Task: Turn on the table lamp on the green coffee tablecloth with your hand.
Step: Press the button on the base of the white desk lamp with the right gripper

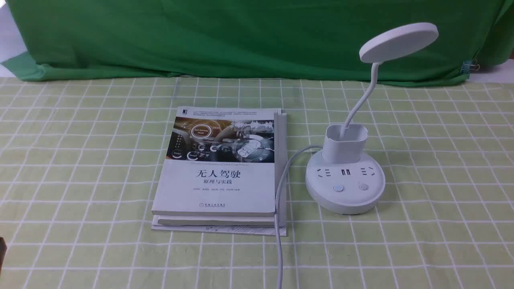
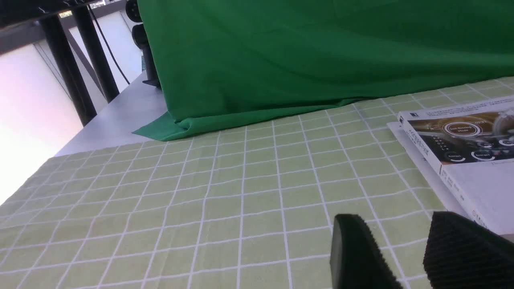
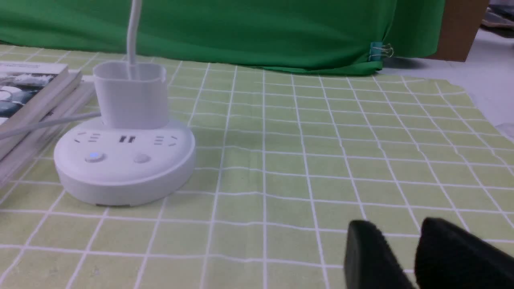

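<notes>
The white table lamp (image 1: 345, 188) stands on the green coffee tablecloth (image 1: 80, 160), right of centre. Its disc head (image 1: 397, 42) looks unlit. Two buttons (image 1: 339, 188) sit on the front of the base. In the right wrist view the lamp (image 3: 124, 164) shows with its left button (image 3: 94, 156) glowing faintly blue. My right gripper (image 3: 397, 228) hovers low over the cloth, well to the lamp's right, with a gap between the empty jaws. My left gripper (image 2: 395, 224) is open and empty beside the book's left edge. No black jointed hand is in view.
A book (image 1: 221, 168) lies on a second one just left of the lamp, with the lamp's white cord (image 1: 281, 192) running along its right edge toward me. The dark green backdrop (image 1: 241, 36) hangs behind, with a clip (image 1: 468, 66) at its right end.
</notes>
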